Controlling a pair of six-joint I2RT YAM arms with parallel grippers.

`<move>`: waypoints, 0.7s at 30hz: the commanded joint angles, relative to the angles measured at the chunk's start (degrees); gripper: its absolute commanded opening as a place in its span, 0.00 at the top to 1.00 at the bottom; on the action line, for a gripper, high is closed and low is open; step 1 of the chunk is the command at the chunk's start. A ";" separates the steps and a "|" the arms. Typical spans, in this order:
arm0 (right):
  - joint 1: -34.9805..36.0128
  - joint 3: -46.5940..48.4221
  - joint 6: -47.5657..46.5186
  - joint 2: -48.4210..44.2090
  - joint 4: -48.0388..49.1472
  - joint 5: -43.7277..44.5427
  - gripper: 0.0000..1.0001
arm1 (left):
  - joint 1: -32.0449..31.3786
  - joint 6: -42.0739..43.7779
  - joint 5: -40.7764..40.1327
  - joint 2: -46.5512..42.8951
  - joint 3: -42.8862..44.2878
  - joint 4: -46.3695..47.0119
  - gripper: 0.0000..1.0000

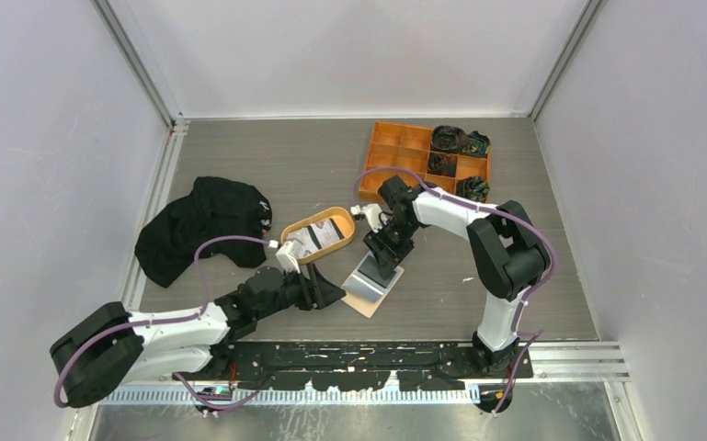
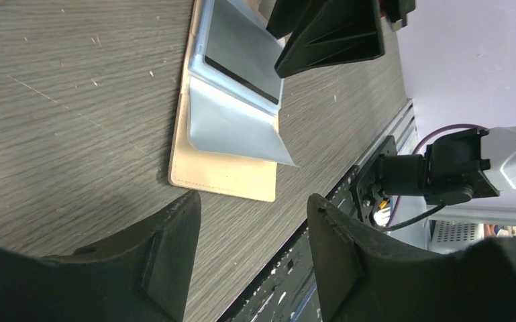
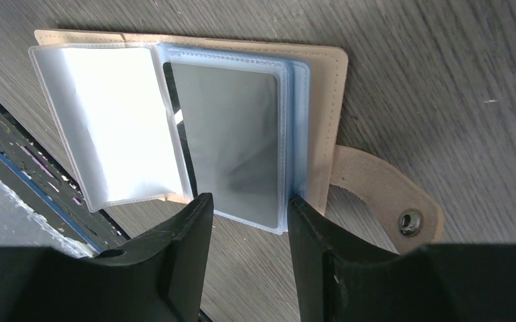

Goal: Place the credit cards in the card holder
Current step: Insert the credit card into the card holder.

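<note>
The beige-pink card holder [image 1: 368, 296] lies open on the table, clear sleeves fanned out. In the right wrist view the card holder [image 3: 322, 121] shows a dark card [image 3: 231, 141] inside a sleeve, an empty sleeve [image 3: 114, 127] flipped left, and the snap tab [image 3: 382, 194] to the right. My right gripper [image 3: 248, 215] is open and empty, jaws just over the sleeve's near edge; it also shows from above [image 1: 384, 262]. My left gripper [image 2: 251, 208] is open and empty, above the table just short of the holder [image 2: 221, 171]; from above it [image 1: 329, 292] sits left of it. A light card [image 1: 320, 233] lies in the oval tray. The blue card is out of view.
The oval orange-tan tray [image 1: 296, 230] stands just behind the left gripper. An orange compartment box [image 1: 395, 152] with dark items is at the back right. A black cloth [image 1: 198, 225] lies at the left. The table's front edge and black rail [image 2: 349, 201] are close by.
</note>
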 commanded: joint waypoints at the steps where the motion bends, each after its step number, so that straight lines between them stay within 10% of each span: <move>1: -0.29 2.24 -0.26 0.30 -1.84 -0.28 0.49 | -1.49 0.50 -0.27 3.64 3.29 3.09 0.41; 21: -1.76 2.80 2.24 -1.51 -2.46 -9.37 0.58 | -3.57 1.12 -5.55 5.12 6.09 -4.29 0.43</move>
